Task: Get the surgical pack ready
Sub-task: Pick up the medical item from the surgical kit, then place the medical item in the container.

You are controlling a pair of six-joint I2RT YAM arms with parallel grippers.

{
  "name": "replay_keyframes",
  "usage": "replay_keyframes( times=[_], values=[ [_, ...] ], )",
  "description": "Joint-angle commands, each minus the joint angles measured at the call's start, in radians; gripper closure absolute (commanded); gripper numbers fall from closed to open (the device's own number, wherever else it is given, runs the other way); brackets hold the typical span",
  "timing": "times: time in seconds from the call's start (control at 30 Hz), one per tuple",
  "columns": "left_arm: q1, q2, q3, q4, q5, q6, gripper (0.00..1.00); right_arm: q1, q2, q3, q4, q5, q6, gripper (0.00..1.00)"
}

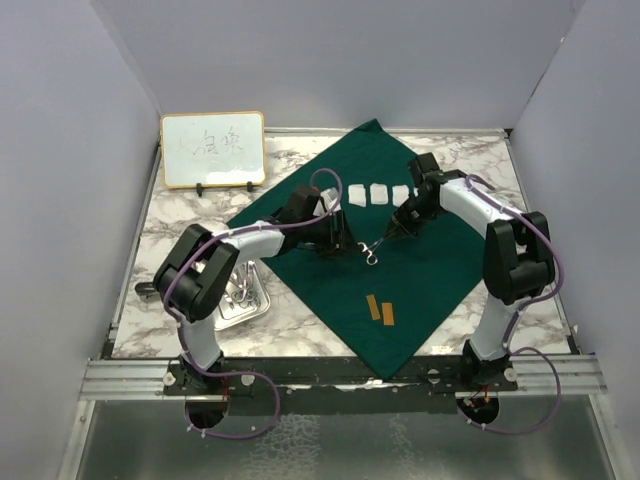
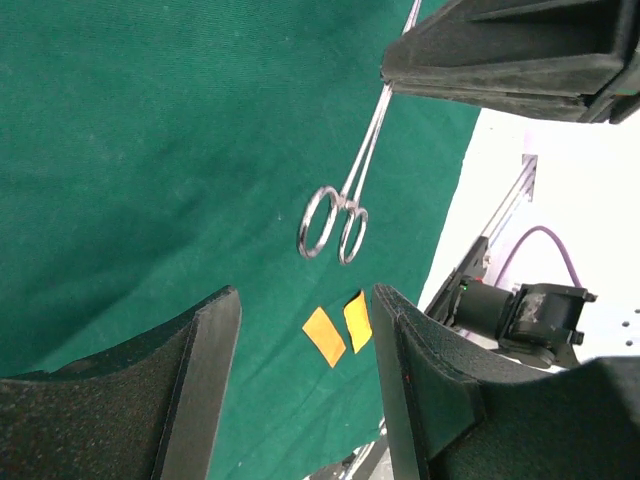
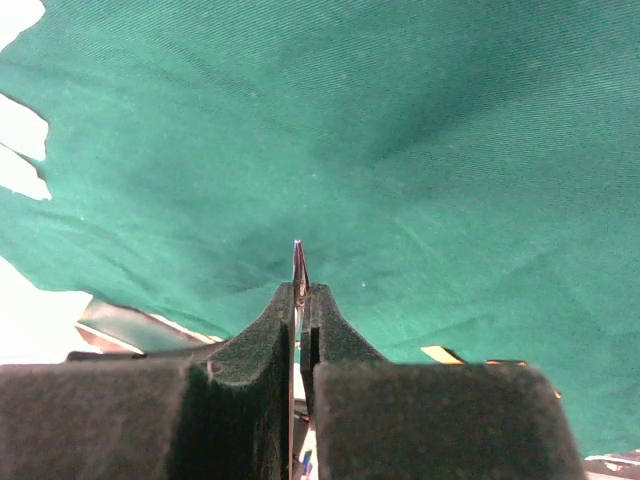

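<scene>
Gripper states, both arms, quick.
Left gripper: open, holding nothing.
Right gripper: shut on the forceps, near their tip.

The drape is matt green cloth with a fine woven grain, softly creased, and the forceps are polished, mirror-bright steel. The fingers of my left tool and my right tool are matt black with a grainy, foam-like face. The tabletop looks like smooth marbled stone, and the tray is shiny metal.
</scene>
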Motion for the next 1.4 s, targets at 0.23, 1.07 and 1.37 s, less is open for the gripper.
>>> replay_keyframes(
  times=[0.23, 1.07, 1.37],
  values=[
    [-0.017, 0.125, 0.05, 0.227, 0.19, -0.135, 0.52, 0.001, -0.065, -0.014, 0.049, -0.105, -0.092, 0.99],
    [-0.036, 0.006, -0.019, 0.235, 0.119, -0.051, 1.0, 0.001, -0.33, -0.205, 0.354, -0.183, -0.301, 0.0],
    [-0.034, -0.36, -0.192, 0.055, -0.243, 0.046, 1.0, 0.0, -0.457, -0.082, 0.33, -0.085, -0.623, 0.0]
  ],
)
